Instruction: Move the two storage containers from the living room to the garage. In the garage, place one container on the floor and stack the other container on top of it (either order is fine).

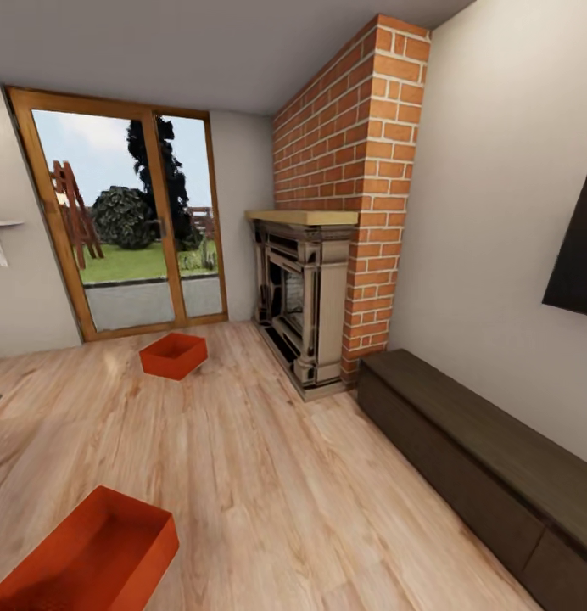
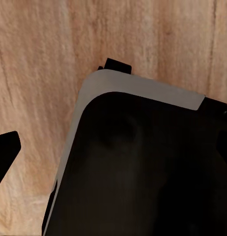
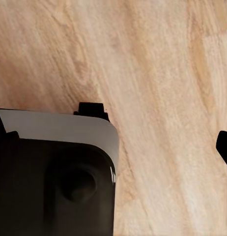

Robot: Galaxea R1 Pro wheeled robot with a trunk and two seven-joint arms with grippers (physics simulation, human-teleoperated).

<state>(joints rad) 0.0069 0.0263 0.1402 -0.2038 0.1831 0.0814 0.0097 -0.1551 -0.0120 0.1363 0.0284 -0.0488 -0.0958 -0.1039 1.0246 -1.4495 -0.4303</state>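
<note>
Although both storage containers lie on the light wood plank floor (image 1: pixel 268 475), no writing or label can be read on either. The near container (image 1: pixel 90 552) is seen at the head view's lower left, its long axis running diagonally from near left toward far right. The far container (image 1: pixel 173 354) is set well apart, before the glass door (image 1: pixel 128 216), turned cornerwise. The brick fireplace (image 1: pixel 327 255) and a dark low cabinet (image 1: pixel 489 475) are seen rightward. Both claws are open.
</note>
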